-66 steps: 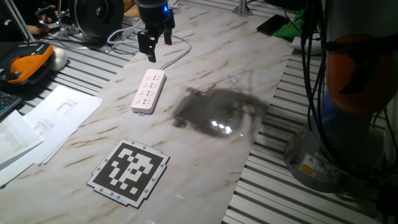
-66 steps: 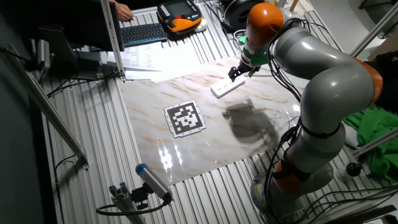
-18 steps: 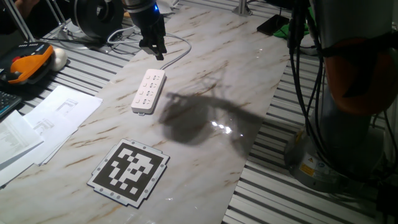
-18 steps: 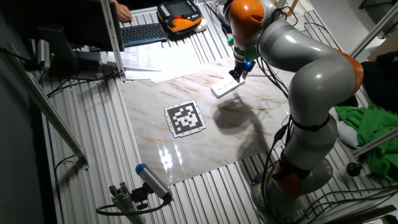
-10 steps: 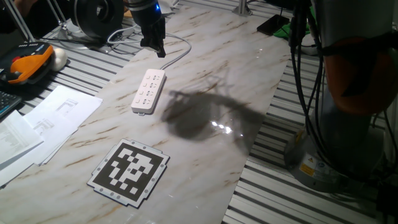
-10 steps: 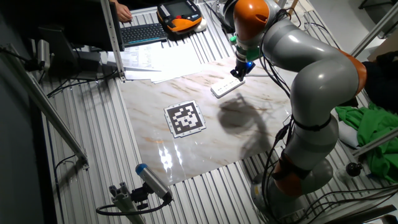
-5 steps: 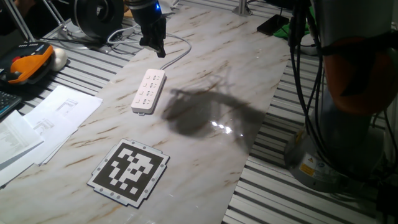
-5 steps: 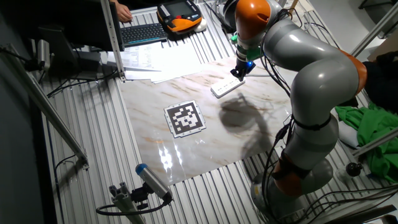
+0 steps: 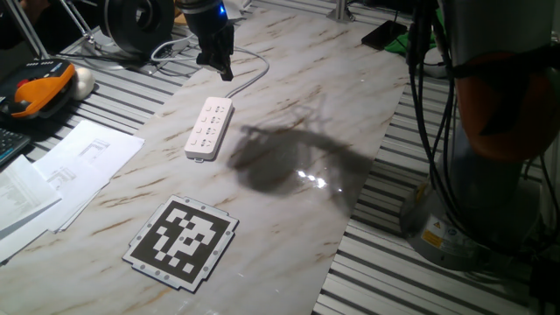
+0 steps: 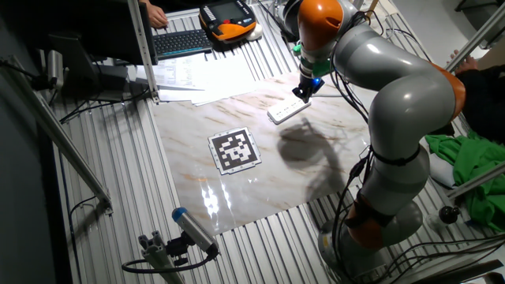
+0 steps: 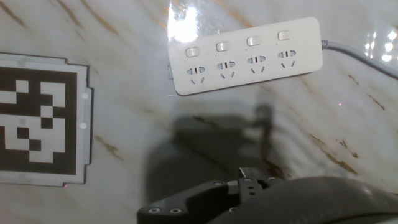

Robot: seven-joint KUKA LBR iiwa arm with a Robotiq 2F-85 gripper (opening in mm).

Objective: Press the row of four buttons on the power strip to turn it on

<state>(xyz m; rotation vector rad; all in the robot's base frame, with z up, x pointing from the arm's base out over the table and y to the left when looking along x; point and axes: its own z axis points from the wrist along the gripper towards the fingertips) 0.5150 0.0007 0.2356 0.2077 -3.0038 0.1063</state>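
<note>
Your gripper (image 9: 219, 66) hangs above the marble-patterned table (image 9: 289, 105), near the cable end of the power strip (image 9: 210, 128) and clear of it. Nothing is held. The fingertips are together.

From the gripper, the power strip lies just below and a little toward the marker board (image 9: 181, 241), its length running away from the hand toward that board. Its white cable (image 9: 249, 77) leaves the near end and passes close under the gripper. In the hand view the strip (image 11: 245, 55) sits in the upper part of the picture, with the row of four buttons (image 11: 236, 43) along its far edge and the socket holes just nearer the hand. All four buttons are unobstructed.

You look to be in the approach step: poised above the strip, with no button under contact. Whether any button is already pressed in cannot be read from these views.

For the next move, shift the hand along the strip until a fingertip stands directly over the end button, then come straight down onto it. Keep the descent vertical, since the strip lies loose on a smooth top and a slanted push would likely slide it. Then step sideways along the row for the other three.
</note>
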